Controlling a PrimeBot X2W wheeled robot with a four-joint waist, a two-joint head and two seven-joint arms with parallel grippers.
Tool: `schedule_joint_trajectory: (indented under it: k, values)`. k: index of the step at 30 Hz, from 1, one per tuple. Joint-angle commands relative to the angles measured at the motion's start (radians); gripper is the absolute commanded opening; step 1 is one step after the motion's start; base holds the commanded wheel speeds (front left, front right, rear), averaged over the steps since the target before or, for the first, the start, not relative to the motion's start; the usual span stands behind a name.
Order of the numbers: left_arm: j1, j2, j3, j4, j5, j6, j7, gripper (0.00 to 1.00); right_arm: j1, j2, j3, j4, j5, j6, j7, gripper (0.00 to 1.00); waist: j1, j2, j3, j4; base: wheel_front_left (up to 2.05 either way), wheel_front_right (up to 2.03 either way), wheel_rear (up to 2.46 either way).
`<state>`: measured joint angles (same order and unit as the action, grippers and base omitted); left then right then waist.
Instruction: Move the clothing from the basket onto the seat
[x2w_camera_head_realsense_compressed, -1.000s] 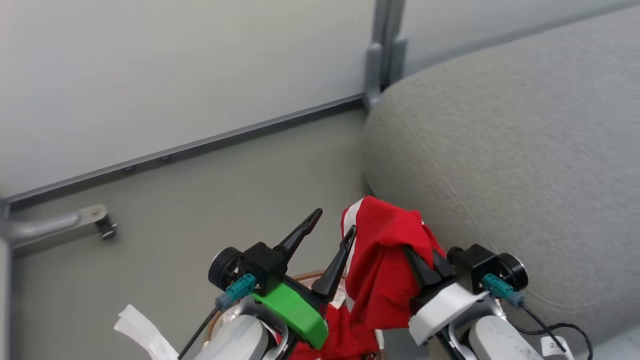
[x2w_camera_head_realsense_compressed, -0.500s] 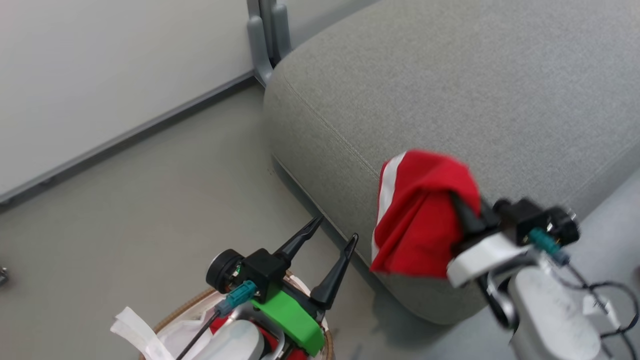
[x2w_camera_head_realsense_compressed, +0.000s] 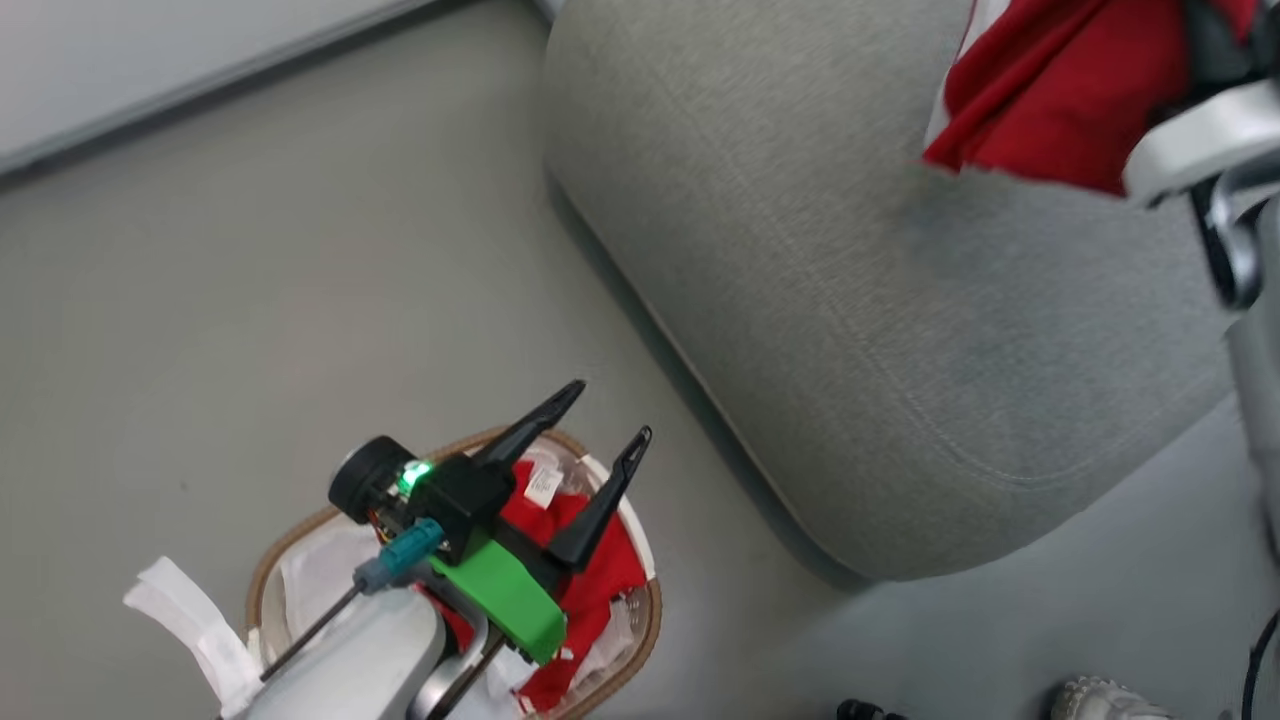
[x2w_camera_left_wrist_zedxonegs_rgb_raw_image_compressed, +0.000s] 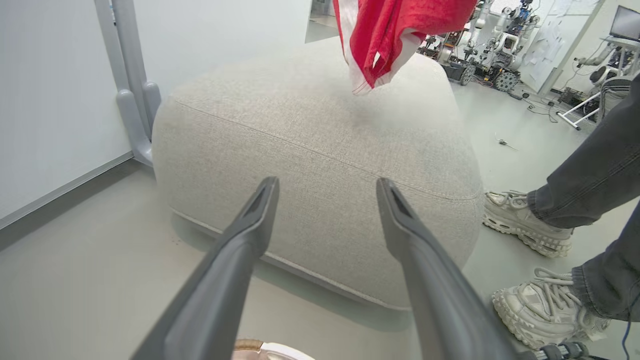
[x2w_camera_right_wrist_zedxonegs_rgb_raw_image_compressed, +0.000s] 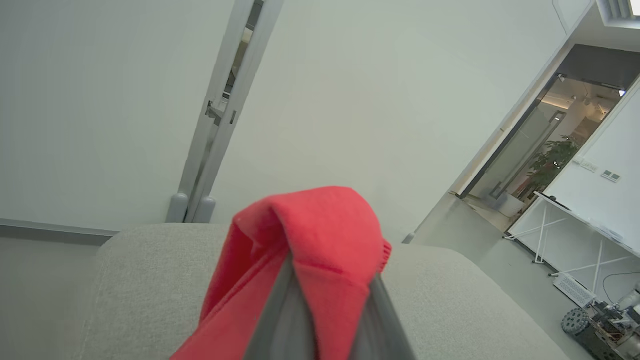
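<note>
Clothing (x2w_camera_head_realsense_compressed: 1050, 110) looks soft and light, draping above the seat (x2w_camera_head_realsense_compressed: 800, 250) from a bunched fold my right gripper (x2w_camera_right_wrist_zedxonegs_rgb_raw_image_compressed: 327, 272) clamps; my left gripper (x2w_camera_head_realsense_compressed: 612, 408) hovers spread, empty, beside the seat.

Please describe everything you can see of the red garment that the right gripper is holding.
The red garment is soft, knit-looking fabric, red with a white band along one edge. It is bunched and folded over the right gripper, whose two dark fingers are shut on it. It hangs in the air above the seat, and its ragged lower tip seems clear of the cushion.
</note>
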<state>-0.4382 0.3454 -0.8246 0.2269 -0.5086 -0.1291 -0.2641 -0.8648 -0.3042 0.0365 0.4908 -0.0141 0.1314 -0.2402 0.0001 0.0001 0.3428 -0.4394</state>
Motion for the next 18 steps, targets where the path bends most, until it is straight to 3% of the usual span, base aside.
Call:
schedule_joint_trajectory:
  k: [1,6,9,14,18]
  values:
    - [-0.025,0.012,-0.003,-0.009,-0.012,-0.003,0.000,1.00,-0.040,-0.008,-0.021,0.025,-0.012,-0.001,0.007,0.00,-0.0001,-0.0001,0.166,0.143,0.00,0.00,0.00]
    - [-0.062,0.014,-0.006,-0.025,-0.026,-0.003,0.000,1.00,-0.166,-0.048,-0.084,0.132,-0.057,-0.001,0.004,0.00,-0.0001,-0.0001,0.230,0.225,0.00,0.00,0.00]
    - [-0.074,0.019,-0.008,-0.030,-0.029,-0.002,0.000,1.00,-0.224,-0.036,-0.142,0.184,-0.069,-0.001,0.000,0.00,-0.0001,-0.0001,0.262,0.261,0.00,0.00,0.00]
    - [-0.086,0.033,-0.003,-0.037,-0.035,-0.002,0.000,1.00,-0.253,-0.041,-0.293,0.273,-0.190,-0.002,0.008,0.00,-0.0001,-0.0001,0.303,0.310,0.00,0.00,0.00]
    - [-0.086,0.045,0.009,-0.036,-0.038,-0.002,0.000,1.00,-0.231,-0.004,-0.456,0.299,-0.294,-0.001,0.002,0.00,-0.0001,-0.0001,0.315,0.323,0.00,0.00,0.00]
